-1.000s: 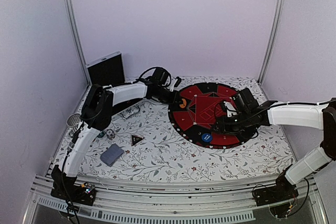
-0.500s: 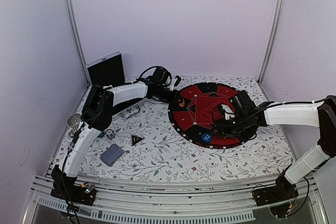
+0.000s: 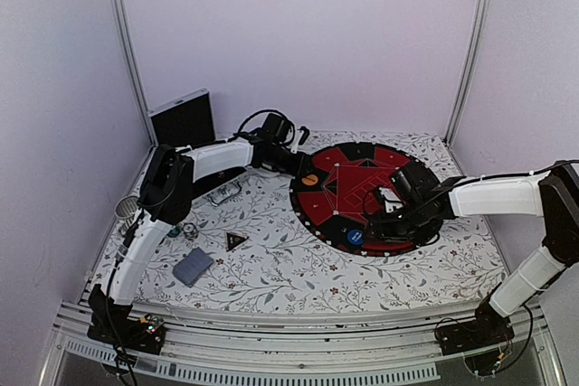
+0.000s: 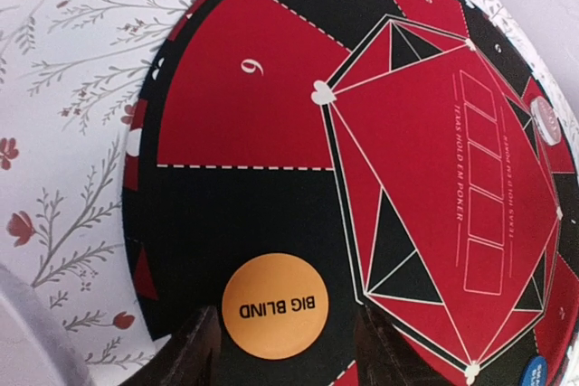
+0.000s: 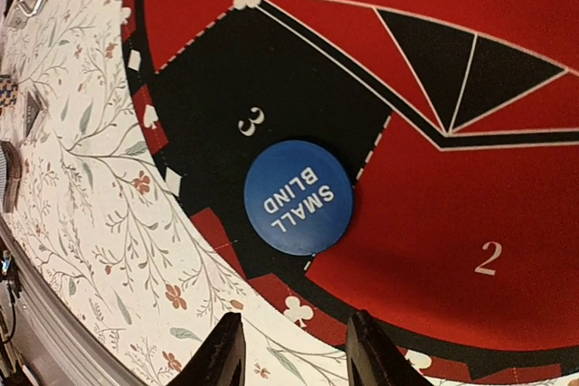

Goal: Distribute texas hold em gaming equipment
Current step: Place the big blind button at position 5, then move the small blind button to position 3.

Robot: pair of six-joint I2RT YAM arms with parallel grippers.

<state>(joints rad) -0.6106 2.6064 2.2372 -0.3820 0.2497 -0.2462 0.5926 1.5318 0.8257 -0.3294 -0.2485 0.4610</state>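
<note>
The round red-and-black poker mat (image 3: 362, 194) lies at the middle right of the table. An orange "BIG BLIND" disc (image 4: 276, 306) rests flat on the mat's black left sector, and it also shows in the top view (image 3: 310, 180). My left gripper (image 4: 285, 343) is open, with a finger on each side of the disc and a gap to each. A blue "SMALL BLIND" disc (image 5: 298, 196) lies by the number 3 near the mat's front rim (image 3: 355, 237). My right gripper (image 5: 294, 339) hangs open over the mat's edge just short of the blue disc, with nothing between its fingers.
A black silver-edged case (image 3: 183, 119) stands at the back left. A grey-blue card deck (image 3: 193, 266), a black triangle piece (image 3: 236, 240) and a few chips (image 3: 185, 230) lie on the floral cloth at the left. A red-white chip (image 4: 545, 119) sits on the mat's far side.
My left gripper has opened over the orange disc, which still lies on the mat. The right gripper has narrowed slightly and shifted a little towards the blue disc.
</note>
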